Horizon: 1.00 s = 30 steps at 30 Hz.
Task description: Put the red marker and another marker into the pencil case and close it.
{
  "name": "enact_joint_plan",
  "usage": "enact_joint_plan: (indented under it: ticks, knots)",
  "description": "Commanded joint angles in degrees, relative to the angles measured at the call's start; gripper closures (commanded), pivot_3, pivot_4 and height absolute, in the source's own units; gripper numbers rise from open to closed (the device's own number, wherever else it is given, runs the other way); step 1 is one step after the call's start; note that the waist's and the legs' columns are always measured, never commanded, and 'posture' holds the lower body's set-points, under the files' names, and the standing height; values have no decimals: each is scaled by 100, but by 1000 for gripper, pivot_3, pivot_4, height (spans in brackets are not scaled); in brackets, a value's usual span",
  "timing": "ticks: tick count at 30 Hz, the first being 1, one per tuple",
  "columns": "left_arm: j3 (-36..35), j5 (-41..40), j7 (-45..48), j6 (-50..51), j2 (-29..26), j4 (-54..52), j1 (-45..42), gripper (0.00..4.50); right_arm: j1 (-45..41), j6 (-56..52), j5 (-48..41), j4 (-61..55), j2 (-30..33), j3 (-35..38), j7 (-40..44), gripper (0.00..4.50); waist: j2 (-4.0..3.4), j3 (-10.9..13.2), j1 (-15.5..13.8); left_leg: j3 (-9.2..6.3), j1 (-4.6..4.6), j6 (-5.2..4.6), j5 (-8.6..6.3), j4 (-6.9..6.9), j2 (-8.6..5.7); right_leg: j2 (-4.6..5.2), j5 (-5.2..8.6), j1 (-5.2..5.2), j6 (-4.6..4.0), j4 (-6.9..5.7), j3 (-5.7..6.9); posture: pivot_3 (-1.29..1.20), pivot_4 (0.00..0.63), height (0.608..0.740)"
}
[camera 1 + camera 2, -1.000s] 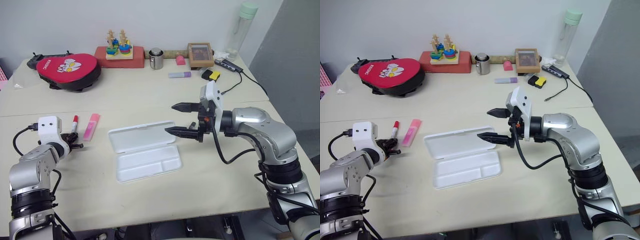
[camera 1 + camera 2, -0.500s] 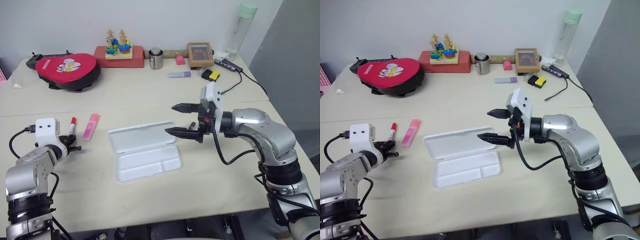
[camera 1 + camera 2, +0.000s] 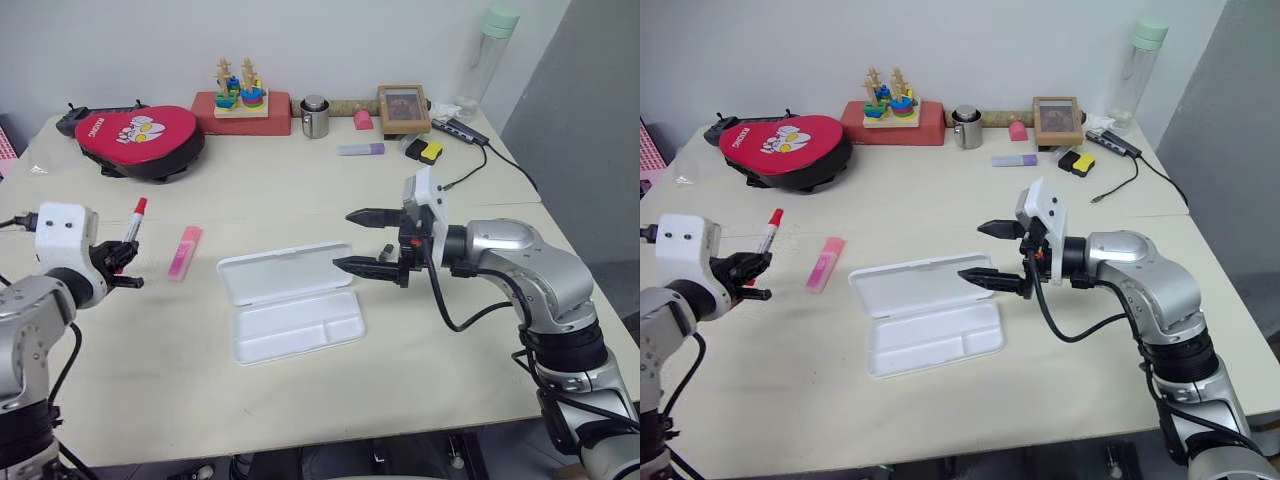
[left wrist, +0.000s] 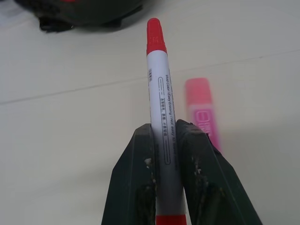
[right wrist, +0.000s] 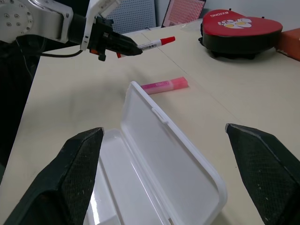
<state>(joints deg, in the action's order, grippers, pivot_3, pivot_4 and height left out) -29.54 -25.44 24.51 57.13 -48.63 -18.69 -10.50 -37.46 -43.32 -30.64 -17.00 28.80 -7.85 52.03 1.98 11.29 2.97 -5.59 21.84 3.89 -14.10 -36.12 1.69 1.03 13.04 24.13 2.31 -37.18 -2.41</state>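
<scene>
Status check, task barely begun. The pencil case (image 3: 290,300) lies open near the middle of the table (image 3: 300,190), lid tilted up toward the far side, moulded tray toward the robot. Tray holds nothing that I can see.

Left tool (image 3: 118,268): fingers pressed together on the red marker (image 3: 131,222), pinching the white barrel low down, near its red end. The marker is clear of the table, held up at the robot's left, red cap pointing up and away. The left wrist view confirms the pinch: both black fingers (image 4: 140,173) sit tight against the barrel, printed label facing the camera.

The pink highlighter (image 3: 183,250) lies flat on the table between the left tool and the case, well apart from the case rim. Untouched.

Right tool (image 3: 365,242): fingers spread wide, holding nothing, hanging above the right end of the case and pointing toward the robot's left.

Done so far: case open, first marker gripped and off the table.

Left to do, by my reading:
- carry the red marker over to the tray and release it;
- pick up the pink highlighter and place it in as well;
- fold the lid over and press it shut.

Other objects along the far edge (red heart-shaped case (image 3: 140,133), metal cup (image 3: 314,117), purple highlighter (image 3: 360,149)) play no part.
</scene>
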Motion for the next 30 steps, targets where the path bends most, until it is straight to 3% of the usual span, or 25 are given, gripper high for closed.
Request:
enact_joint_plan:
  ticks: [1, 10, 15, 25, 30]
  knots:
    - [-154, -463, 378, 183, -314, -658, -307, 4092, -137, 217, -3, 86, 86, 220, 43, 137, 0, 0, -1, 1, 0, 0, 0, 0, 0, 0, 0, 0, 0, 0, 0, 0, 150, 740]
    - [398, -1548, 1404, 282, -735, -1550, -717, 4092, -169, 298, 23, 221, 327, 192, 165, 137, -1, 2, 7, 2, 4, 0, 0, 0, 0, -1, 0, 1, 0, 3, 0, 0, 150, 740]
    - [794, -1646, 2302, -213, -1034, -1818, -113, 4092, -228, 387, 80, 334, 493, 157, 330, 137, -8, 6, 38, 13, -1, 0, 0, 3, 1, -1, 0, 4, 0, 4, -9, 0, 150, 740]
    - [1402, -1245, 3408, -1240, -1514, -1965, 654, 4092, -229, 444, 126, 393, 585, 158, 394, 137, -13, 9, 27, 15, 1, -1, 0, 2, 2, -3, 2, 5, -1, 5, -12, 0, 150, 740]
    - [1882, -466, 3463, -2081, -1534, -1732, 724, 4092, -217, 476, 161, 404, 565, 146, 392, 137, -14, 9, 21, 16, 1, -1, 0, 2, 2, -3, 2, 6, -1, 5, -12, 0, 150, 740]
